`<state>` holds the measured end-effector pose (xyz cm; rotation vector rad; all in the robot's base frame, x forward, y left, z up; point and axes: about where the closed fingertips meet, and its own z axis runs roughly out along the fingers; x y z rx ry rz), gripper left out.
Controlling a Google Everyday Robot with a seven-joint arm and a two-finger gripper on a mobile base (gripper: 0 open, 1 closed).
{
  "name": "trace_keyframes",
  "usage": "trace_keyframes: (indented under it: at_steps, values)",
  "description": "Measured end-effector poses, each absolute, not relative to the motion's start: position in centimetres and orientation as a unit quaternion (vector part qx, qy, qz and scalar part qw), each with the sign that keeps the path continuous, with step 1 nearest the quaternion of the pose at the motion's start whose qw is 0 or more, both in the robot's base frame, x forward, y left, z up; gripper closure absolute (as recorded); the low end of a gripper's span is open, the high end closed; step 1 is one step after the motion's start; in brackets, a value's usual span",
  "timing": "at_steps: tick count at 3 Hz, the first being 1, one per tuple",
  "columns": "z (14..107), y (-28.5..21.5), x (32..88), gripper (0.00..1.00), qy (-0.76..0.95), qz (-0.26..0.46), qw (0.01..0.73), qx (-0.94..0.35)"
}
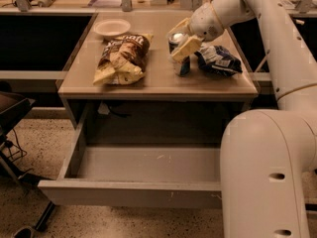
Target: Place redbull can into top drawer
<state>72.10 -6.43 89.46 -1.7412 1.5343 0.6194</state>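
Note:
The redbull can (181, 64) stands upright on the right half of the desk top, blue and silver with a shiny top. My gripper (181, 39) reaches down from the upper right and is closing on the can, with one cream finger (186, 47) across its front and the other behind its top. The top drawer (130, 194) is pulled wide open below the desk's front edge, and its grey floor shows nothing inside. The can is above and behind the drawer's right half.
A brown and yellow chip bag (121, 58) lies on the desk's left half, with a white plate (112, 28) behind it. A dark blue and white snack bag (218, 59) lies just right of the can. My own body (267, 172) fills the right foreground. A black chair base (15, 118) stands at the left.

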Motion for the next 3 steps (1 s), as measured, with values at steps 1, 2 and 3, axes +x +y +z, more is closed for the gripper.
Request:
trace_keyframes:
  at_steps: [1,2,3]
  values:
    - [89.5,-6.4,72.1,0.65,0.596,0.240,0.361,-0.676]
    - [89.7,-6.7,71.8,0.89,0.605,0.238,0.363,-0.667]
    - [93.1,-9.1,69.9,1.00,0.619,0.234,0.412,-0.627]
